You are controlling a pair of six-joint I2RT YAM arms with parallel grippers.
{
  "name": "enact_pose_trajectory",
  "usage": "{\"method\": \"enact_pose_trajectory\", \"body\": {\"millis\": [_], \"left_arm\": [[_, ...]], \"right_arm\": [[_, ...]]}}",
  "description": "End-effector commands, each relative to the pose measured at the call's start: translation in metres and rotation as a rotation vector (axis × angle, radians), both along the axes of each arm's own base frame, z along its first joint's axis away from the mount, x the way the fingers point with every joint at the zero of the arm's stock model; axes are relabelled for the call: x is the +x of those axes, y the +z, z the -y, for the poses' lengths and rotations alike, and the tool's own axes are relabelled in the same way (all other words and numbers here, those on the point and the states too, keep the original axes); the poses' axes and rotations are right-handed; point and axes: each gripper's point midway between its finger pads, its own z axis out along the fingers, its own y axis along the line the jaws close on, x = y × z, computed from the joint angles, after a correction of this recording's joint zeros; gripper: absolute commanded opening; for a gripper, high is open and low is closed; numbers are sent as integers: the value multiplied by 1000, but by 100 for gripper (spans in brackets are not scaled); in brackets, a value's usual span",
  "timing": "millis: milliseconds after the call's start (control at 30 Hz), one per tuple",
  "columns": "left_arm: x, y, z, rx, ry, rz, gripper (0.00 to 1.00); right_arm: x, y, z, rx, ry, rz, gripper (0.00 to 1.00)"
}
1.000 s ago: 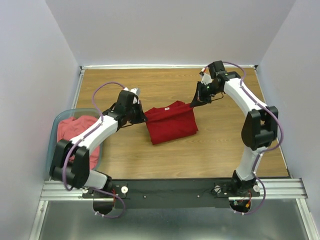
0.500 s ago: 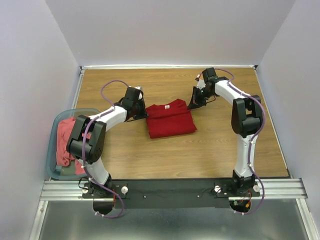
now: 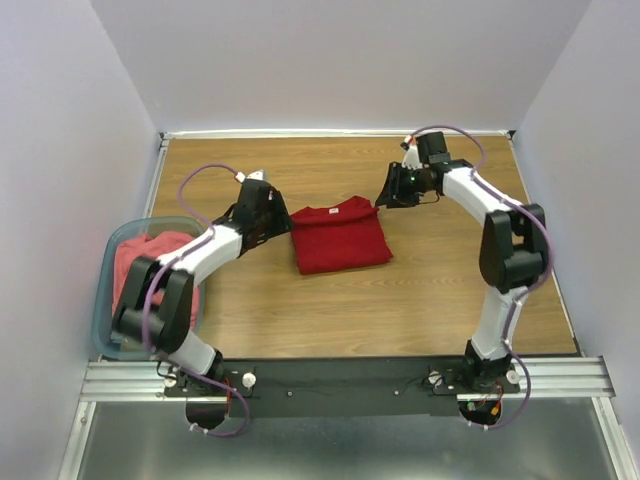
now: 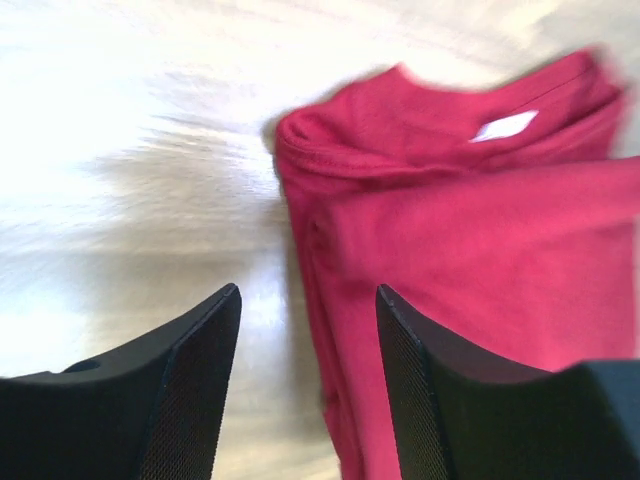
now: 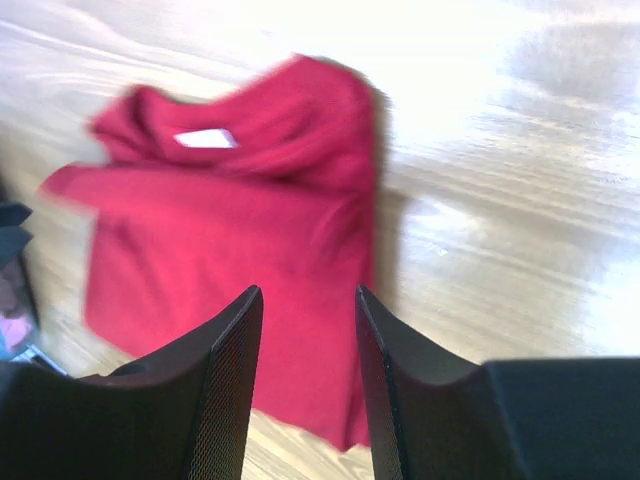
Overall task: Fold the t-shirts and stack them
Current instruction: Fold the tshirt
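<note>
Soft matt cloth t-shirt (image 3: 340, 238) on glossy wood-grain table (image 3: 440, 290)

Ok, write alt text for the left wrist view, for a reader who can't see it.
A folded crimson t-shirt with a white neck label lies on a pale wooden table, filling the right of the blurred frame. The left gripper, open and empty, hangs over the shirt's edge.

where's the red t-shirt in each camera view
Top external: red t-shirt lies folded near the centre of the picture.
Left wrist: red t-shirt fills the right half.
Right wrist: red t-shirt covers the left and centre.
Shared landmark: white neck label, clear in both wrist views, small but visible from above.
</note>
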Motion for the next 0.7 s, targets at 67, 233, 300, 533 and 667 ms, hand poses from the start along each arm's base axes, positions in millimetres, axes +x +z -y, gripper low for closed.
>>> {"method": "enact_pose_trajectory", "body": {"millis": [67,233,300,533,667], "left_arm": [[-19,73,19,-49,-1,249,60],[-40,60,74,-147,-204,233,45],[-31,48,81,-147,-212,219,38],[37,23,79,-220,-183,182,20],[70,2,70,-232,-145,148,20]], "right_arm": [[-4,56,0,73,6,268,49],[-21,43,-19,192,120,287,44],[-24,34,-30,261,168,271,42],[6,25,-60,463,225,250,41],[26,11,-71,580,214,210,41]]}}
